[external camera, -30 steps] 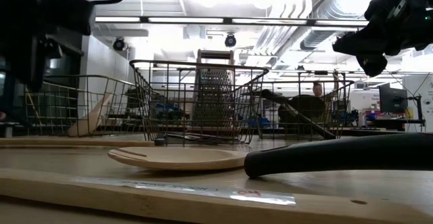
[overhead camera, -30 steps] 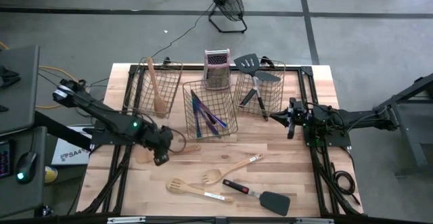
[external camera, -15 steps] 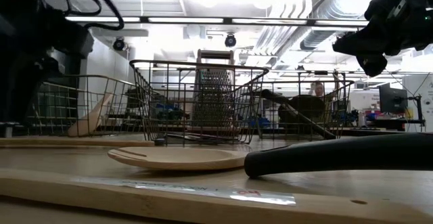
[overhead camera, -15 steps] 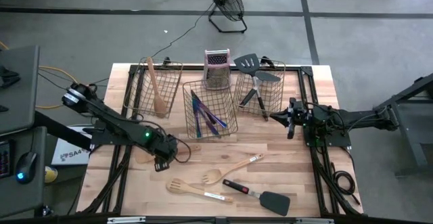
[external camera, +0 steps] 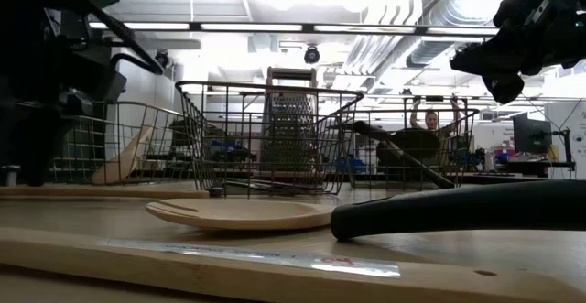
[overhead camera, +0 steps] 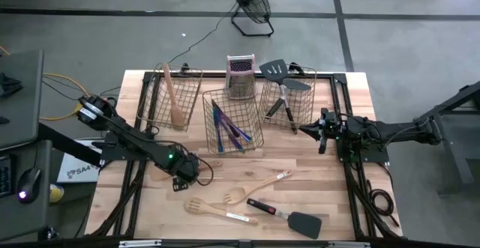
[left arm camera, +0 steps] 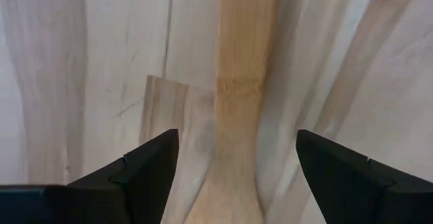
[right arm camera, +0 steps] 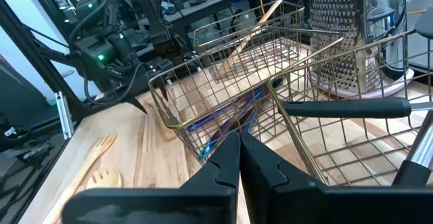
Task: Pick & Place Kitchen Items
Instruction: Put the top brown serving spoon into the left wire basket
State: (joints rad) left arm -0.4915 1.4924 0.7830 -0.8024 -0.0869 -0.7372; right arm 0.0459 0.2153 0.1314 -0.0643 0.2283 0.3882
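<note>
Now the left gripper (overhead camera: 189,174) is low over the table (overhead camera: 330,203), in front of the left basket (overhead camera: 154,102), and its fingers (left arm camera: 145,166) stand wide apart with a pale wooden utensil (left arm camera: 233,116) between them. Nothing is held yet. In the left wrist view the wooden handle runs straight away from the camera, between the two fingers, and it becomes wider toward the camera, so the broad end seems to lie on the camera's side. In the high view only its two ends show, the handle end beside the gripper on the side of the centre basket (overhead camera: 232,121) and the broad end on the other side of the arm; its long axis seems to go roughly across the table, but the arm hides most of it.

The risk, in my opinion, is a poor grip. The utensil lies flat on the wood, so the fingers may scrape the table or close only on its edge, and then it can slip or turn away. A grip far from the middle can also let the long handle tilt down during lifting.

The right gripper (overhead camera: 321,132) waits near the right basket (overhead camera: 289,98), with its fingers shut on nothing.
</note>
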